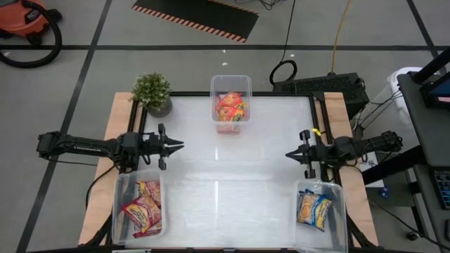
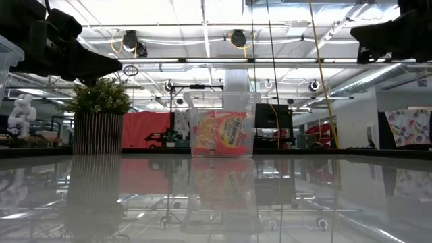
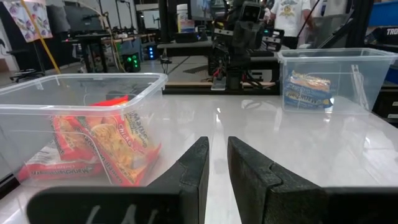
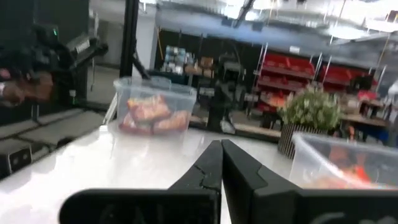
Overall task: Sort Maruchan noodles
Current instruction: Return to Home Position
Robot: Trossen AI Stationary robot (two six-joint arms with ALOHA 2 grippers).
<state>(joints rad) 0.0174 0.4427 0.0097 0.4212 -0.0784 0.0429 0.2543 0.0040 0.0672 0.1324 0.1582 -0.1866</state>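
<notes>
Left gripper hangs above the desk at its left side, pointing toward the middle. From the left wrist its fingers are almost together, with only a thin slit of desk showing between them. It holds nothing and touches nothing.

Right gripper is opposite, at the right side of the desk, facing the left one and well apart from it. In the right wrist view its fingers are pressed together at the tips, with nothing pinched and no contact with the desk.

All noodle packets sit in clear bins; none are loose on the desk.
- Red-orange noodle packets are in the far bin. It is ahead of the left gripper and off to its far side, between the two grippers at the desk's back edge. The low view shows the packets leaning inside it.
- Red noodle packets lie in the left bin, just beside the left gripper on its near-edge side.
- Yellow-blue noodle packets lie in the right bin, just beside the right gripper on its near-edge side. The left wrist also sees them across the desk.

Potted plant is at the back corner, on the far side of the left gripper and left of the far bin.
</notes>
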